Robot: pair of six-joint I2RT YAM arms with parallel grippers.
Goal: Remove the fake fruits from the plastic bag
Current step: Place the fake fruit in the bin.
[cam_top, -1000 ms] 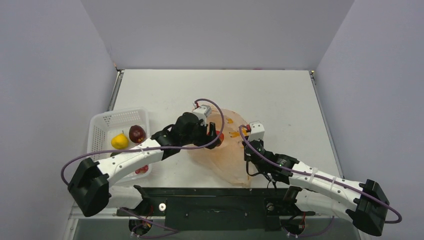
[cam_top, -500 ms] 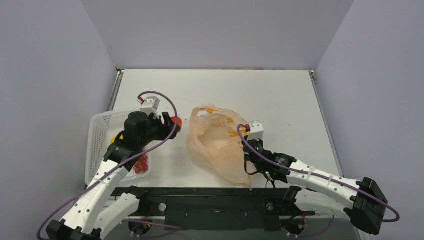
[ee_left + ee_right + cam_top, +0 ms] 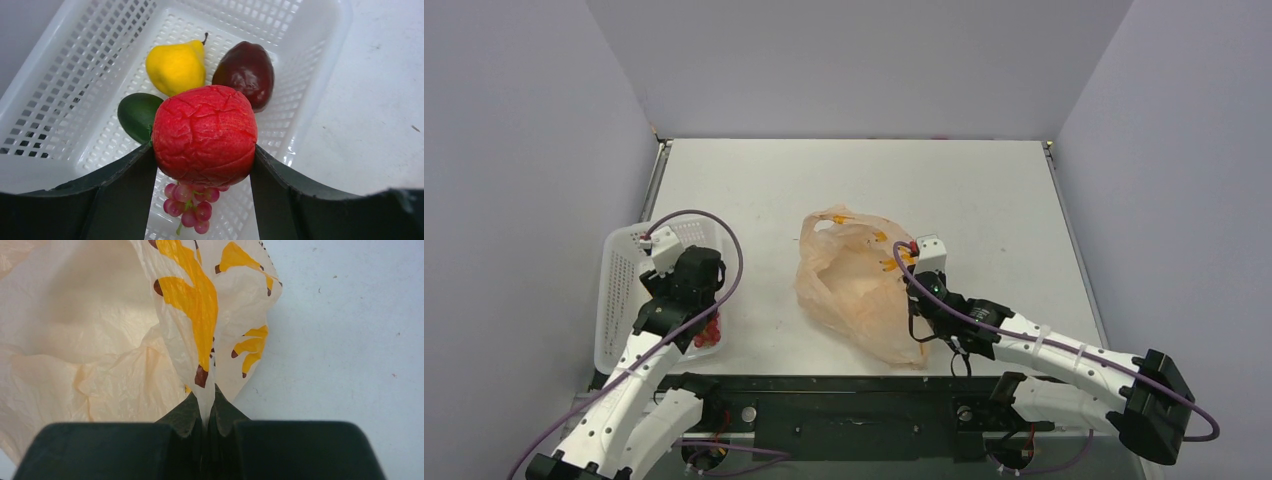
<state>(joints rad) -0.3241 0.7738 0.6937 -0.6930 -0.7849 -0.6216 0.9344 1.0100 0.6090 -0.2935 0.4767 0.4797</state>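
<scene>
My left gripper [image 3: 204,150] is shut on the bright red fruit [image 3: 205,134] and holds it above the white mesh basket [image 3: 60,90]. In the basket lie the dark red round fruit [image 3: 246,72], a yellow pear [image 3: 176,66], a green fruit [image 3: 137,114] and the cluster of red berries [image 3: 192,205]. In the top view the left gripper [image 3: 686,285] hovers over the basket [image 3: 619,300], with the berries [image 3: 708,330] showing beside it. My right gripper [image 3: 209,395] is shut on a fold of the peach-orange plastic bag [image 3: 100,330], which lies mid-table [image 3: 854,285].
The basket's near-right rim [image 3: 320,90] borders the bare white table [image 3: 385,100]. The bag's printed yellow-orange marks [image 3: 197,295] sit just ahead of the right fingers. Grey walls close in the table on three sides.
My left arm has swung left from the bag's mouth to over the basket, carrying the bright red fruit. The bag has slumped slightly. The right gripper has kept its hold on the bag.
</scene>
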